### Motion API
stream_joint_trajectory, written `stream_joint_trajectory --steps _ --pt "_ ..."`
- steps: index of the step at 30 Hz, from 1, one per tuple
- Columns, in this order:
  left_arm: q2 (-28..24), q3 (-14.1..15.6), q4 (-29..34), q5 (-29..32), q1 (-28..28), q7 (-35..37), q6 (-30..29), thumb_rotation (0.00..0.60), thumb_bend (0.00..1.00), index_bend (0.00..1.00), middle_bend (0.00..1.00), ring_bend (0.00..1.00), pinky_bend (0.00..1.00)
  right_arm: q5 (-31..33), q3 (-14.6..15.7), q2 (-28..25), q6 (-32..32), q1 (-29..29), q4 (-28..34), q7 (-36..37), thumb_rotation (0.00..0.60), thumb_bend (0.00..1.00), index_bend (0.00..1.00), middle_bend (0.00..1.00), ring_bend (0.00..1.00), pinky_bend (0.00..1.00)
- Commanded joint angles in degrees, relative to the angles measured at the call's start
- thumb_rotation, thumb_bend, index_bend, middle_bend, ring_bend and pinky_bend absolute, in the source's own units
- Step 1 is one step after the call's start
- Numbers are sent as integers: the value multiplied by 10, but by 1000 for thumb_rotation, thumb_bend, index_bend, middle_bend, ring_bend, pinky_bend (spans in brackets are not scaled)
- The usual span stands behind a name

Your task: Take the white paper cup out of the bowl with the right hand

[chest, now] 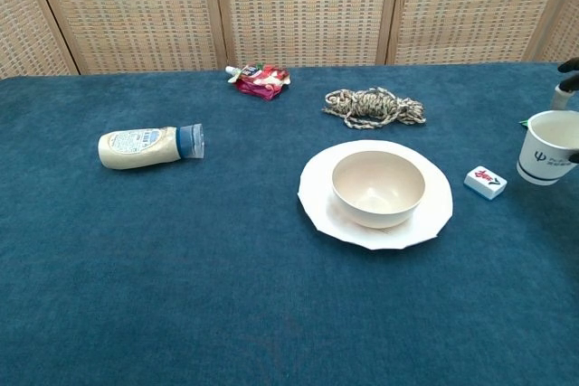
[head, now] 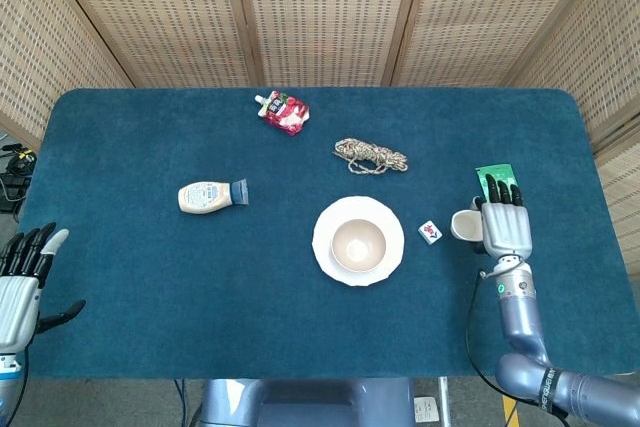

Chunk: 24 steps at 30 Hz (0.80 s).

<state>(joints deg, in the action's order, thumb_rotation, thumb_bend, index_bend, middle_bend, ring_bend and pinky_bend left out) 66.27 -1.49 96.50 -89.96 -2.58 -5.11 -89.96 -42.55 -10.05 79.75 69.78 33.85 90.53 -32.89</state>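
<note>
The white paper cup (head: 463, 225) (chest: 548, 146) stands upright on the blue cloth, right of the bowl and outside it. The cream bowl (head: 358, 243) (chest: 378, 188) is empty and sits on a white plate (head: 325, 247) (chest: 317, 196) at the table's middle. My right hand (head: 504, 223) is directly beside the cup on its right, fingers stretched out straight and away from me. In the chest view only dark fingertips (chest: 569, 66) show at the frame's right edge, behind the cup, and the thumb tip in front of it. My left hand (head: 22, 277) hovers off the near left corner, fingers spread, holding nothing.
A mahjong tile (head: 429, 232) (chest: 485, 182) lies between plate and cup. A coiled rope (head: 371, 156) (chest: 374, 107) lies behind the plate, a red pouch (head: 283, 111) at the back, a mayonnaise bottle (head: 211, 196) (chest: 149, 146) on its side to the left, a green card (head: 493, 176) beyond my right hand.
</note>
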Motion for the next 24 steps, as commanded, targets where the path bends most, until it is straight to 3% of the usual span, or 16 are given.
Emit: stream_joint_trajectory --steps 1,3,6,12,17,20,24 --pt "0 0 -2 -5 1 5 -5 600 27 0 0 0 0 -4 6 7 -3 -6 -12 3 600 309 347 15 0 43" --pt "0 0 -3 -6 2 5 -6 600 27 0 0 0 0 -2 8 10 -5 -9 -15 2 600 248 238 0 0 33" --pt "0 0 -3 -4 2 6 -6 600 27 0 0 0 0 6 10 5 -6 -11 -9 -10 600 212 152 0 0 18" --pt "0 -1 -5 -2 2 7 -5 600 26 0 0 0 0 -35 8 -13 41 -27 28 -5 600 198 115 0 0 8" --pt "0 -2 -5 -2 2 8 -7 600 27 0 0 0 0 -120 29 -34 109 -66 71 31 600 196 100 0 0 0" --pt "-1 -2 -6 -3 3 6 -8 600 27 0 0 0 0 -203 61 -43 160 -106 83 80 600 177 59 0 0 0" --pt "-1 -4 -7 0 4 5 -10 600 26 0 0 0 0 -322 112 -43 214 -153 48 155 600 158 7 0 0 0"
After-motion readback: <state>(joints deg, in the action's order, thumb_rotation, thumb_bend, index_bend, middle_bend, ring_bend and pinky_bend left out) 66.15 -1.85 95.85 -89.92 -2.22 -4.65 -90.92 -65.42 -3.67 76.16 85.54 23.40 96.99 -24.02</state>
